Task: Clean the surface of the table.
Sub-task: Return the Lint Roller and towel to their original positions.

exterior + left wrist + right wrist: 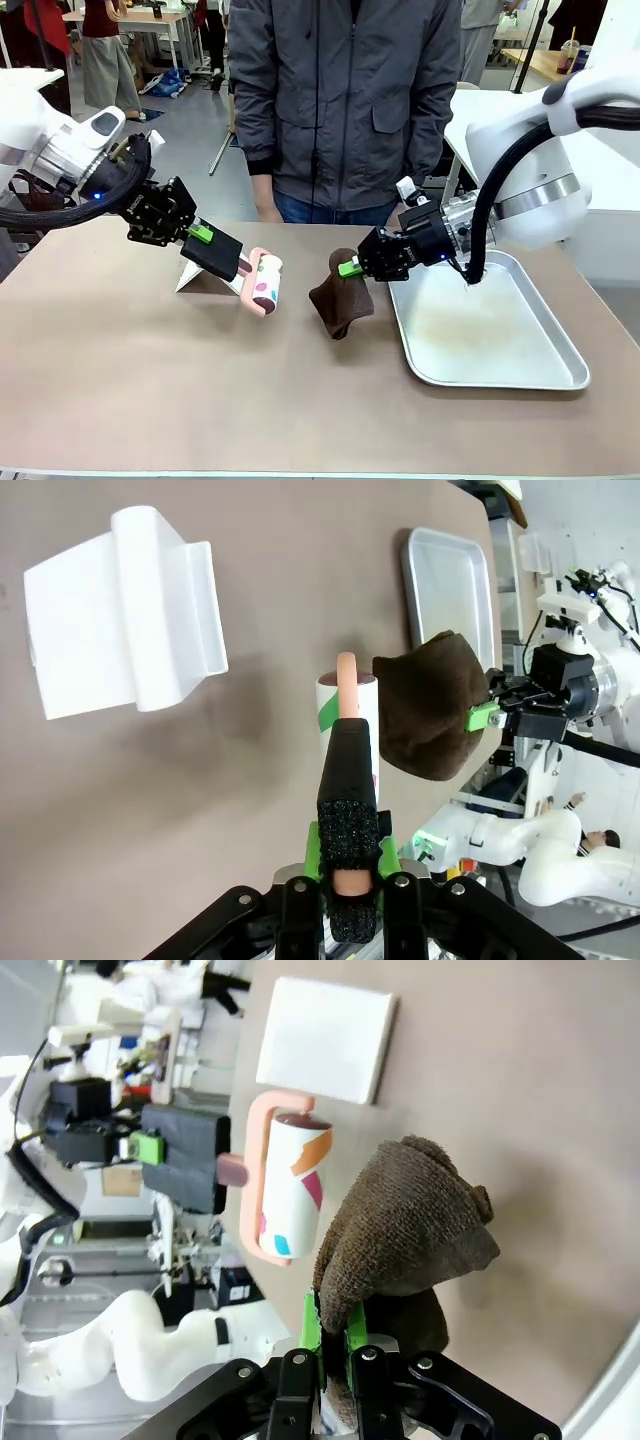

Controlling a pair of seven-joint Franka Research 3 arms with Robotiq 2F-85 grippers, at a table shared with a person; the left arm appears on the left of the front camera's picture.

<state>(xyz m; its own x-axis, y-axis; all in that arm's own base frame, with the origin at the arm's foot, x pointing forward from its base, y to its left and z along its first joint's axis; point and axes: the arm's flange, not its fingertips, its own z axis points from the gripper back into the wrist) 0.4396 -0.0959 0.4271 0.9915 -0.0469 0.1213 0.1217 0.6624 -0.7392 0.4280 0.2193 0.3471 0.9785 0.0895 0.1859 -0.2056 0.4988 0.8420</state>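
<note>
Across the table, the left gripper pinches a lint roller beside the right gripper clamping a brown cloth, both seemingly poised to put these down next.

The tabletop is a broad, smooth, matte beige-brown surface with a pale thin edge along its near side. A silver rectangular metal tray lies flat on it toward the right, its floor faintly stained. Left of the middle a white plastic holder rests on the surface. A brown cloth hangs just left of the tray; whether it touches the tabletop cannot be told
</note>
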